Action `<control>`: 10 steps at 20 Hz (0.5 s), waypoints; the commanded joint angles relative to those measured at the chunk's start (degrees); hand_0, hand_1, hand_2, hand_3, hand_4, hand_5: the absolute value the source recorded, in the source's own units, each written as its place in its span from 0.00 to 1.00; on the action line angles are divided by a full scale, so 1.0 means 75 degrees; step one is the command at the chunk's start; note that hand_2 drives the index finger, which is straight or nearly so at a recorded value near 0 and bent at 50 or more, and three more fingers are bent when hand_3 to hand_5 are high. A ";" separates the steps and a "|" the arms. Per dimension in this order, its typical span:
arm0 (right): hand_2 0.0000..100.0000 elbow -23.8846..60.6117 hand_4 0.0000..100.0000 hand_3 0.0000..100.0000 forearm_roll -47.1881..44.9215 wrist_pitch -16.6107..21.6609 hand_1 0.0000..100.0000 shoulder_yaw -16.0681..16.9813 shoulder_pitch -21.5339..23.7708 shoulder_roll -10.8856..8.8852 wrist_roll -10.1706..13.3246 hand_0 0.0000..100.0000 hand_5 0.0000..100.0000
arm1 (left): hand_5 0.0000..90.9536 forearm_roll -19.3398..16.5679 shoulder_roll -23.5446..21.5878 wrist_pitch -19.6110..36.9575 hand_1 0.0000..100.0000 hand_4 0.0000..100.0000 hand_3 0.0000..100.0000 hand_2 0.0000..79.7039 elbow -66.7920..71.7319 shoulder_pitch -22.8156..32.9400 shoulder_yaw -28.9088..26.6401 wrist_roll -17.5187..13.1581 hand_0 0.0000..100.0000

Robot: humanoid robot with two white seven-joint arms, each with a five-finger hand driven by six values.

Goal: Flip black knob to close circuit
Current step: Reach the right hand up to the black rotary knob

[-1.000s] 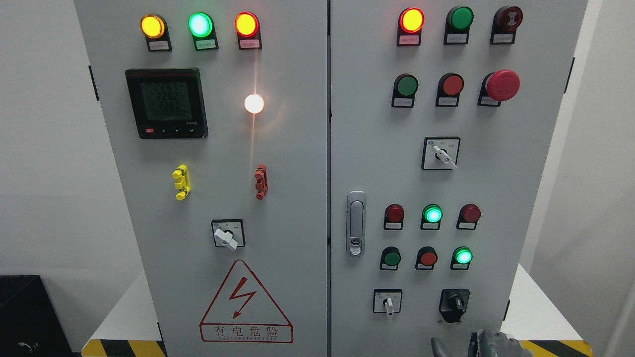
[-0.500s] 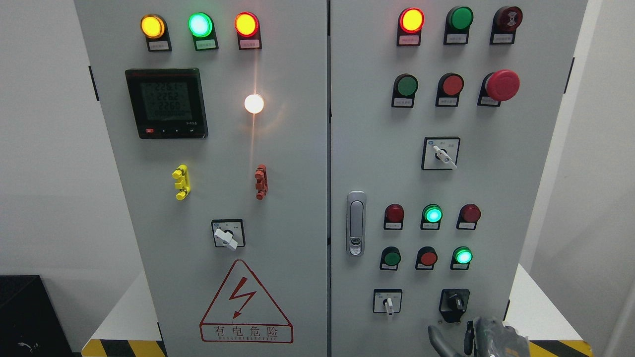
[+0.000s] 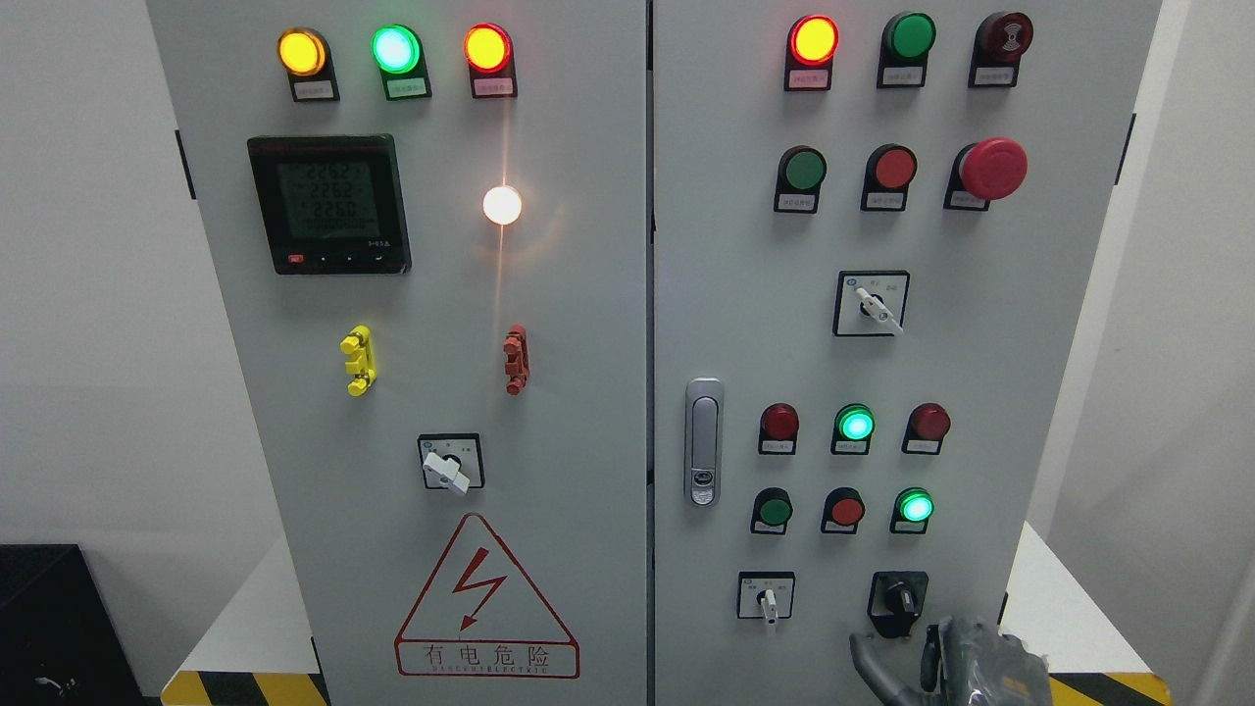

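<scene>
Black knob (image 3: 897, 598): rotary switch at lower right of the cabinet's right door (image 3: 1029, 324), low enough for an upward reach. Right hand (image 3: 931, 657): directly below the knob, not touching, fingers (image 3: 871, 659) spread, holding nothing. White selector switch (image 3: 767, 598): left of the knob.

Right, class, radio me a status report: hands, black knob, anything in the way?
Right hand at bottom edge, just below the black rotary knob, fingers spread, holding nothing. Left hand not in view. Knob untouched. Nothing between hand and knob.
</scene>
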State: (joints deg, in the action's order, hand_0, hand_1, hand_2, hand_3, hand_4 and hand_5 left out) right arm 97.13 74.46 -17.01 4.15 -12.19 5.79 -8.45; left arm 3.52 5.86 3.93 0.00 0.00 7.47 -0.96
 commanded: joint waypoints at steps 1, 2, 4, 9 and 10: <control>0.88 -0.0107 0.91 1.00 0.0010 -0.0005 0.06 0.0232 -0.0133 -0.0022 0.0014 0.00 0.96 | 0.00 0.0000 0.0003 0.0003 0.56 0.00 0.00 0.00 -0.0176 0.0164 0.0000 -0.0001 0.12; 0.88 -0.0165 0.91 1.00 0.0010 -0.0005 0.06 0.0244 -0.0145 -0.0022 0.0014 0.00 0.96 | 0.00 0.0000 0.0003 0.0003 0.56 0.00 0.00 0.00 -0.0176 0.0164 0.0000 -0.0001 0.12; 0.88 -0.0213 0.91 1.00 0.0045 -0.0005 0.06 0.0279 -0.0191 -0.0022 0.0014 0.00 0.96 | 0.00 0.0000 0.0003 0.0003 0.56 0.00 0.00 0.00 -0.0176 0.0164 0.0000 -0.0001 0.12; 0.87 -0.0260 0.91 1.00 0.0057 -0.0005 0.06 0.0408 -0.0227 -0.0046 0.0014 0.00 0.96 | 0.00 0.0000 0.0003 0.0003 0.56 0.00 0.00 0.00 -0.0176 0.0164 0.0000 -0.0001 0.12; 0.87 -0.0271 0.91 1.00 0.0057 -0.0005 0.06 0.0443 -0.0215 -0.0081 0.0014 0.00 0.96 | 0.00 0.0000 0.0003 0.0003 0.56 0.00 0.00 0.00 -0.0176 0.0164 0.0000 -0.0001 0.12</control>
State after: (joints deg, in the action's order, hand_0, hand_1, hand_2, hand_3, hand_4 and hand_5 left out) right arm 96.13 74.76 -17.01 5.61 -13.43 5.66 -8.53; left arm 3.51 5.86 3.93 0.00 0.00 7.47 -0.96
